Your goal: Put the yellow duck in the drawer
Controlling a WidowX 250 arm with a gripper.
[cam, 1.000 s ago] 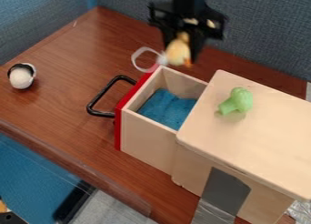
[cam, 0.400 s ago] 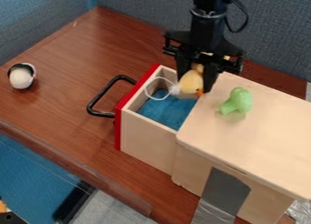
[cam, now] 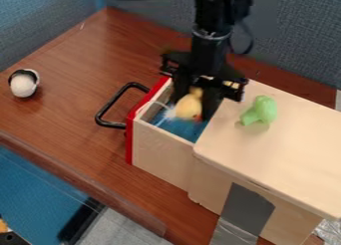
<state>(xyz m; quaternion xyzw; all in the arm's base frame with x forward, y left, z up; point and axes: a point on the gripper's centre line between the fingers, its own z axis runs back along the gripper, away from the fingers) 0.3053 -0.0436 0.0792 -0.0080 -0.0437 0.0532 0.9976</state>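
The black gripper (cam: 191,108) hangs over the pulled-out drawer, its two fingers on either side of the yellow duck and shut on it. The duck (cam: 188,106) is at the drawer's mouth, its orange bill low on the right, with a pale loop hanging off to its left. Wooden walls and a red front make up the drawer (cam: 162,147); blue cloth lines its bottom, and a black handle sticks out to the left. How far the duck is above the cloth I cannot tell.
Right of the drawer, a green broccoli toy (cam: 260,110) lies on top of the wooden cabinet (cam: 279,154). A white and black ball (cam: 24,83) rests at the table's left. Grey tape (cam: 246,209) runs down the cabinet's front. Blue-grey partitions stand behind.
From beyond the drawer's back corner, the gripper has come toward the camera and down over the drawer with the duck, shifting slightly left since the later earlier frame.
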